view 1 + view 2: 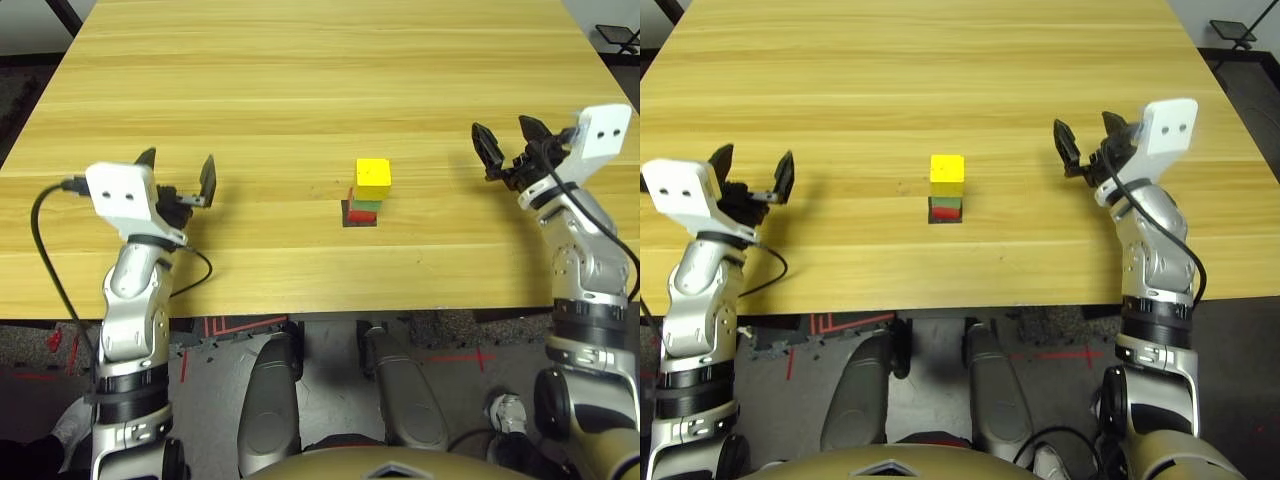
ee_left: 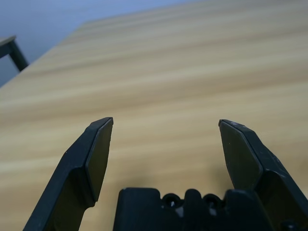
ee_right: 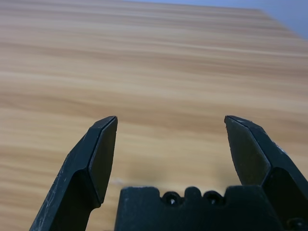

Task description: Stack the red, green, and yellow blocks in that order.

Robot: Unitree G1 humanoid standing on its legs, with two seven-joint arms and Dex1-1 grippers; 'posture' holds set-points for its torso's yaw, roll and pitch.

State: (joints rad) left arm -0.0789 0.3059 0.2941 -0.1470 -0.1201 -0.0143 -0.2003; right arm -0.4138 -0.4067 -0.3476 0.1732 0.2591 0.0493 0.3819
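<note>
Stack stood at table (image 1: pixel 300 90) centre on a flat black square (image 1: pixel 360 216): red block (image 1: pixel 356 207) at the bottom, green block (image 1: pixel 366 205) on it, yellow block (image 1: pixel 373 175) on top. The order looked complete.

Left gripper (image 1: pixel 180 175) was well to the left, right gripper (image 1: pixel 510 145) well to the right; both had fingers spread wide and held nothing.

Risk, as judged: the yellow block appeared offset slightly to the right on the green, so a table bump or a sweeping arm could topple the stack.

Containers: none on the table.
</note>
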